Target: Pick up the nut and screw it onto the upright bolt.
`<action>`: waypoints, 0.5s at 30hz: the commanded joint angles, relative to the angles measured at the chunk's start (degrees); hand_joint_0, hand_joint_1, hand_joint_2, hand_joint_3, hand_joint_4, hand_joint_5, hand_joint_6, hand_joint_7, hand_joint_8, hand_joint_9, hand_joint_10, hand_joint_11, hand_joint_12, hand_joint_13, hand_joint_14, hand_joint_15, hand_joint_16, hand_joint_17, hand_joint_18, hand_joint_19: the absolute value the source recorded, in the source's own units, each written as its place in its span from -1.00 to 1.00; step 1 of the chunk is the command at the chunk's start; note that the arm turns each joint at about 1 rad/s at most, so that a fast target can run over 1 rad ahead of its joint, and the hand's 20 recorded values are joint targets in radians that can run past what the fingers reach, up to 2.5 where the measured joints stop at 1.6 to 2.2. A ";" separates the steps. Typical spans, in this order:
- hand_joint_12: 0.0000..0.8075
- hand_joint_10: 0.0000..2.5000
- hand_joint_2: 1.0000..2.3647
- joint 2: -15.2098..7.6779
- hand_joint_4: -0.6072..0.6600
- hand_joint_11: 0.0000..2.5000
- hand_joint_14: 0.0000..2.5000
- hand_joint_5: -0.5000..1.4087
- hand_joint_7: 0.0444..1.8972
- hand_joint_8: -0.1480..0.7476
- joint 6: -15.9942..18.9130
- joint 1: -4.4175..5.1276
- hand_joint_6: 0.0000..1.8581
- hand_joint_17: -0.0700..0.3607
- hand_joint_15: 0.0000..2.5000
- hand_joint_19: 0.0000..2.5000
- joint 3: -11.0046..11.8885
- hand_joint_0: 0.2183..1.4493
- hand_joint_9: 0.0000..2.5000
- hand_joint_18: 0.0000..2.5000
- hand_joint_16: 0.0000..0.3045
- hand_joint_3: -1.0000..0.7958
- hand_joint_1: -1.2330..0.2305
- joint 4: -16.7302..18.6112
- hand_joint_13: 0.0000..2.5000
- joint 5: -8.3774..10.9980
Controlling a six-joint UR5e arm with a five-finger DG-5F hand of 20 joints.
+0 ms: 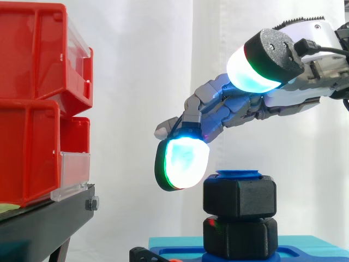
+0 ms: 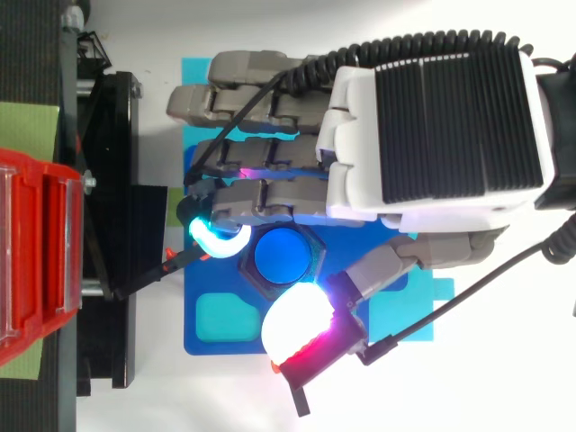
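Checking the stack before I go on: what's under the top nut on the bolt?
A second black nut sits directly beneath the top nut, on the blue base. The bolt tip shows above them; its shaft is hidden inside the nuts.

The hand [image 2: 360,135] is grey-fingered, white-shelled (black ribbed panel), with glowing pads [image 1: 185,161].

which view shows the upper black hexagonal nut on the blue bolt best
Side view: the upper black hexagonal nut shows in full profile, stacked on a second black hexagonal nut, with the blue bolt tip just above it. In the top view its rim rings the bolt end, partly under the hand.
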 commanded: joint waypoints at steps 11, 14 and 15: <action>-0.22 -1.00 -1.00 0.00 0.33 -1.00 -1.00 -0.60 -0.20 -0.09 0.01 -0.11 -0.46 -0.26 -1.00 -1.00 -0.09 -0.55 -0.56 -1.00 -0.74 -0.44 0.52 0.01 -0.92 -0.11; -0.22 -1.00 -1.00 0.00 0.33 -1.00 -1.00 -0.60 -0.20 -0.09 0.01 -0.11 -0.46 -0.26 -1.00 -1.00 -0.09 -0.55 -0.55 -1.00 -0.74 -0.44 0.52 0.01 -0.91 -0.11; -0.22 -1.00 -1.00 -0.09 0.33 -1.00 -1.00 -0.60 -0.20 -0.09 0.01 -0.20 -0.46 -0.26 -1.00 -1.00 -0.44 -0.55 -0.56 -1.00 -0.74 -0.44 0.52 0.10 -0.91 -0.11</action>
